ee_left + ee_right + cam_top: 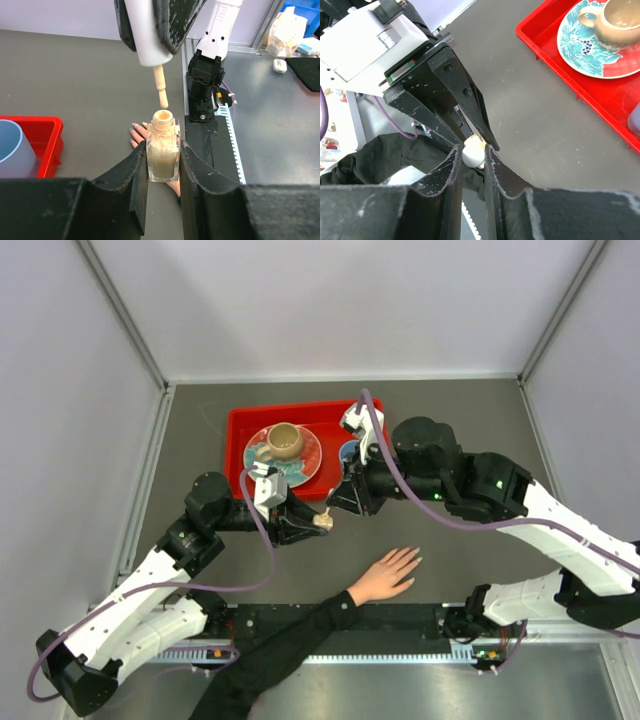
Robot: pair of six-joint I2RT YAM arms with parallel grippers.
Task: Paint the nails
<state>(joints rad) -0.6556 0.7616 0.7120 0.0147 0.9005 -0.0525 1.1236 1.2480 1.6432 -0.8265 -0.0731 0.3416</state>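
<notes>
My left gripper (163, 148) is shut on a small glass bottle of beige nail polish (163, 152), held upright above the table with its neck uncovered. In the top view this left gripper (318, 523) is near the centre. Just over the bottle's mouth hangs the brush stem (161, 88) under its white cap (149, 37). My right gripper (473, 151) is shut on that cap (473, 155). A light-skinned hand (384, 578) with a black sleeve lies flat, fingers spread, below and to the right of both grippers. The nails (412, 559) are long; some fingertips (136, 129) peek from behind the bottle.
A red tray (238, 426) at the back holds a patterned plate (306, 464) with a brown cup (284, 441), and a blue cup (349, 450) beside it. The black-sleeved arm (270, 655) reaches in over the near edge between the arm bases.
</notes>
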